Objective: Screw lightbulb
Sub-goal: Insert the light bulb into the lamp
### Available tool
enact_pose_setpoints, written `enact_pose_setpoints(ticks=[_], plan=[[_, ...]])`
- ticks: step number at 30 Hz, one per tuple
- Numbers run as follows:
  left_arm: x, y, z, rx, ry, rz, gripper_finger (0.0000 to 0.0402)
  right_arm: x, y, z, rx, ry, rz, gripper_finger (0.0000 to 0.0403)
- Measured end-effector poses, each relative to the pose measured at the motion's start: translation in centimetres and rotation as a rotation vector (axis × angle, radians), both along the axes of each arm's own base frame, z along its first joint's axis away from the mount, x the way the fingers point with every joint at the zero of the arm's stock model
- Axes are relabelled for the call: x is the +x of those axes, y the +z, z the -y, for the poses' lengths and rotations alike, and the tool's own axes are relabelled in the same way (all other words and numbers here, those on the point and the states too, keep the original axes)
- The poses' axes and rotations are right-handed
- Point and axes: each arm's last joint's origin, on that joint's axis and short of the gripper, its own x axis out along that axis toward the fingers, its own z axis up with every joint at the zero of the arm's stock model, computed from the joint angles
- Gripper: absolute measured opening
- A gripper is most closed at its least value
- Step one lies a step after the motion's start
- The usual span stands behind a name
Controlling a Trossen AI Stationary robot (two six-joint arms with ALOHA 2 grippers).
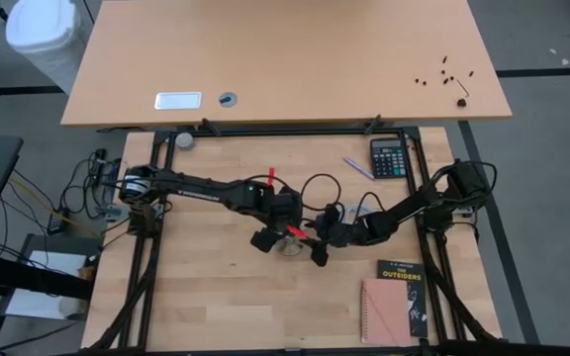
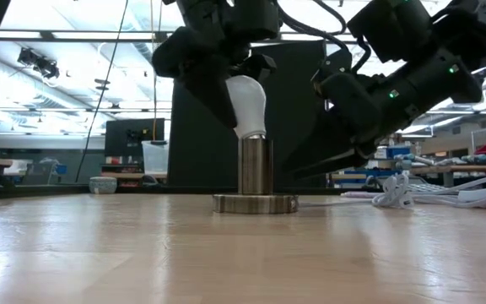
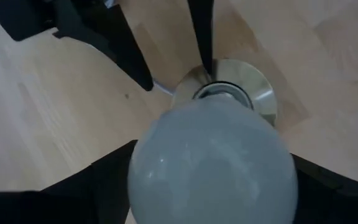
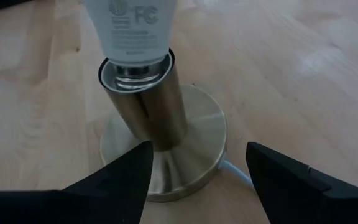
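- At mid-table, the left gripper [image 2: 241, 89] reaches down from above, fingers clamped on the lightbulb [image 2: 247, 105], whose base sits in the brass socket [image 2: 255, 179].
- The right gripper [image 4: 194, 177] angles low, fingers spread beside the socket's round foot, holding nothing.
- White cord [image 2: 445, 196] lies behind; calculator [image 1: 389, 158] and books [image 1: 394, 297] well apart.

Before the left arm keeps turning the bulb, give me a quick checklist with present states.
1. lightbulb base seated in socket mouth: ok, though tilted.
2. Left pincer around the bulb's glass: ok.
3. Thread fully screwed in: not ok, thread shows above the rim.
4. Right pincer steadying the socket: not ok, fingers open beside the base plate, apart from it.
5. Socket upright on the table: ok.
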Motion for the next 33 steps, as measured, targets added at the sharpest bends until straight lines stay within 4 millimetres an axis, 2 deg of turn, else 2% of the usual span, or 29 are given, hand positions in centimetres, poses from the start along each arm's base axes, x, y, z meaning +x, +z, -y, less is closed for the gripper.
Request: enact_pose_setpoints(ticks=[10, 17, 23, 29, 33], plan=[[0.2, -0.3, 0.0, -0.060, -0.030, 0.008, 0.0269, 0.0, 0.0, -0.1, 0.008, 0.006, 0.000, 0.0268], [0.3, -0.3, 0.0, -0.059, -0.029, 0.009, 0.0273, 0.0, 0.0, -0.1, 0.018, 0.016, 0.000, 0.0268], [0.2, -0.3, 0.0, -0.059, -0.029, 0.001, 0.0273, 0.1, 0.4, -1.1, -0.020, 0.076, 0.037, 0.0268], [-0.1, -0.2, 0.4, -0.054, -0.036, -0.027, 0.0273, 0.6, 0.2, -0.1, -0.024, 0.036, 0.065, 0.0268], [-0.3, -0.2, 0.4, -0.053, -0.035, -0.054, 0.0273, 1.9, -0.3, 0.4, -0.020, 0.057, 0.086, 0.0268]])
